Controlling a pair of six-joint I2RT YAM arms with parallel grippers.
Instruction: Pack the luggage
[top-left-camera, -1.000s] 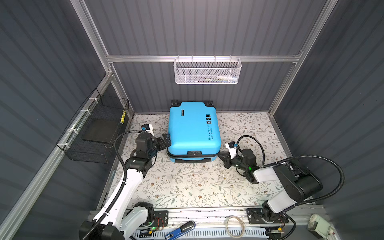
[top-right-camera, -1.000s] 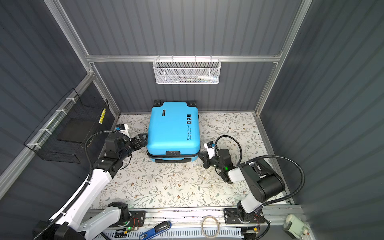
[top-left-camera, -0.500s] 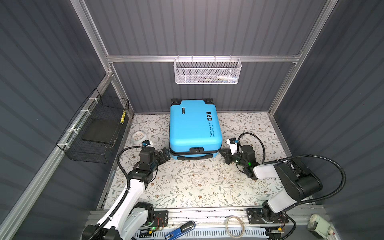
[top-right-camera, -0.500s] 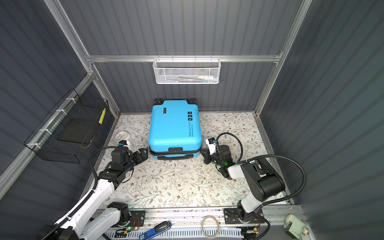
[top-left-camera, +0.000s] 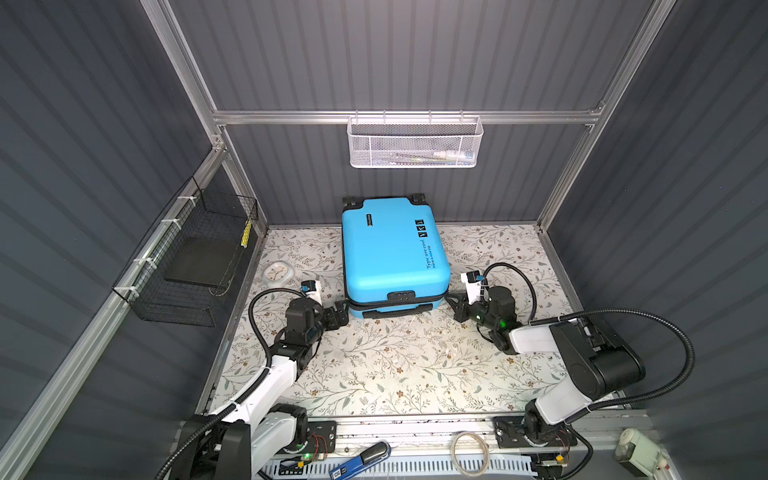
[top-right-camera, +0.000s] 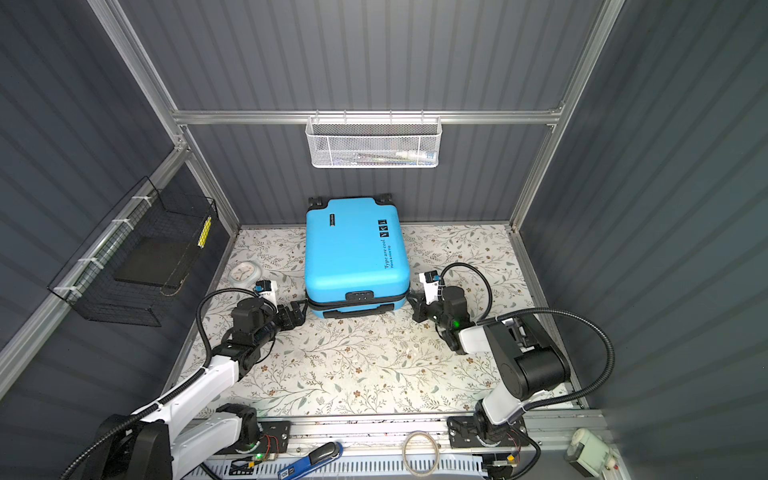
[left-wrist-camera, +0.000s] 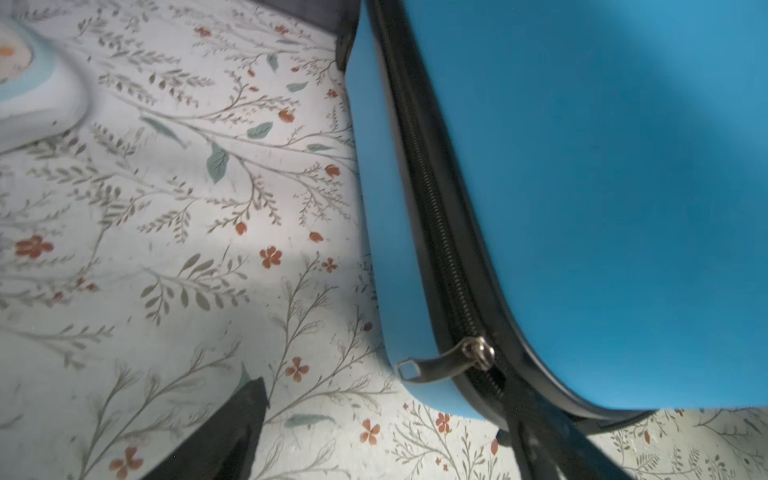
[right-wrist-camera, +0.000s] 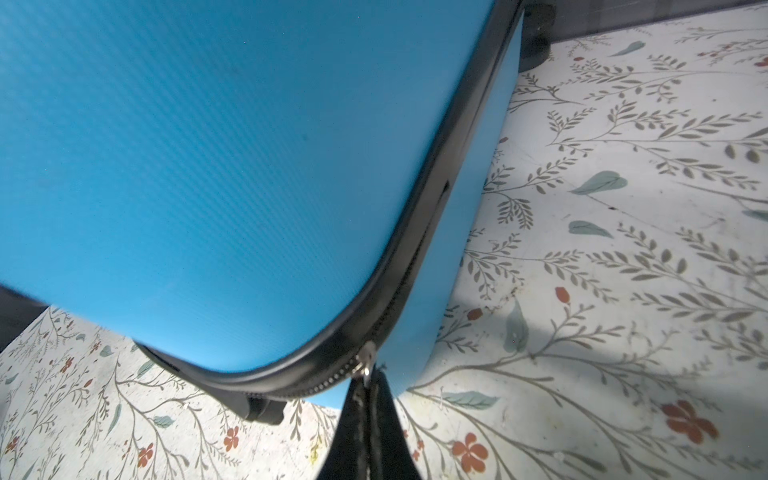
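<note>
Room: dark grey ribbed walls on an aluminium frame close in the back and both sides.
Floor of the cell: the surface is a pale floral sheet, mostly bare toward the front.
Task item: the luggage, a bright blue hard-shell suitcase, lies flat with its lid down at the back middle of the surface. Its wheels are by the rear wall and its handle end faces the arms.
Storage: a black wire basket on the left wall holds a dark flat thing. A white mesh basket on the rear rail holds a few items too small to name.
Left arm: the left tool sits just beside the near left corner of the luggage, jaws spread wide and holding nothing.
Right arm: the right tool is at the near right corner, jaws closed on the gripped zipper pull.
Loose item: a small pale clock lies on the surface near the luggage's left side.
Hardware: the loose zipper pull hangs at the left corner between the spread fingers, untouched. The zipper teeth behind it look meshed.
Front seam: a dark gap shows between the two shells along the handle end, so that stretch looks unzipped.
Progress: early, I judge. The lid is down, the inside is hidden, and the clock and basket contents are outside. The step in hand looks like running the zipper open. Lifting the lid and loading things are left. Whether anything is already inside cannot be told.
</note>
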